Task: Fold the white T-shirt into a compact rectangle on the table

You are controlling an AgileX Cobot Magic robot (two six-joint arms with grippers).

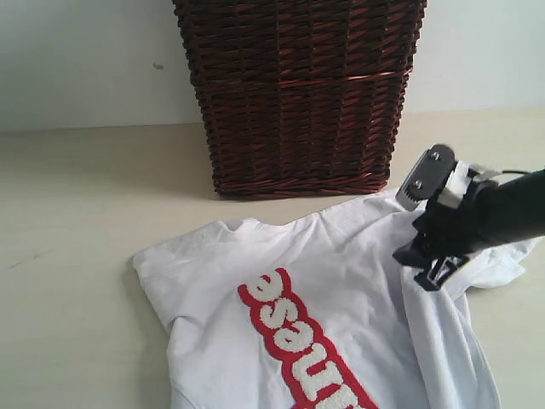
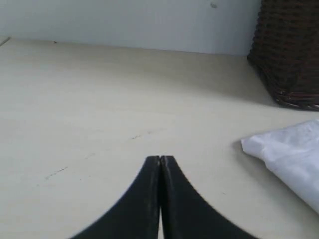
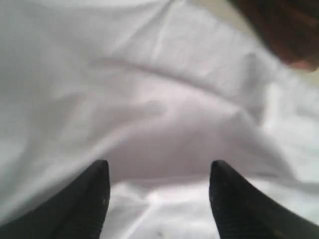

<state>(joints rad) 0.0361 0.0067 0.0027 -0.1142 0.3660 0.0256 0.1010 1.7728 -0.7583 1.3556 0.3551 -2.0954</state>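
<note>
Pale cream bench point(image 1: 77, 256) before a plain white wall point(image 1: 85, 60), with a dark wicker basket point(image 1: 298, 94) standing at the back. The T-shirt point(image 1: 341, 256) lies on the bench just in front of the basket, chest side up, its collar point(image 1: 255, 226) turned toward the basket's base and near it. A red band point(image 1: 298, 341) of puffy white letters runs slantwise away from the basket and passes out of the exterior view. One sleeve point(image 1: 153, 264) is spread flat, well to the side of the basket. On the opposite side a raised ridge of cloth point(image 1: 443, 341) runs away from the basket along the shirt's edge. The black right arm point(image 1: 502, 213) reaches in on that side, in front of the basket's near corner, with its jaws pointed down at the shoulder of the shirt. In the right wrist view the two dark fingers point(image 3: 94, 189) stand apart, released. Blurred white cloth fills the space between and beyond them, and nothing is pinched. Whether the tips touch the cloth cannot be told. In the left wrist view the left fingers point(image 2: 152, 172) are pressed together, clenched on nothing, above bare bench. A corner of the shirt point(image 2: 289, 154) lies apart from them, toward the basket point(image 2: 289, 50).
</note>
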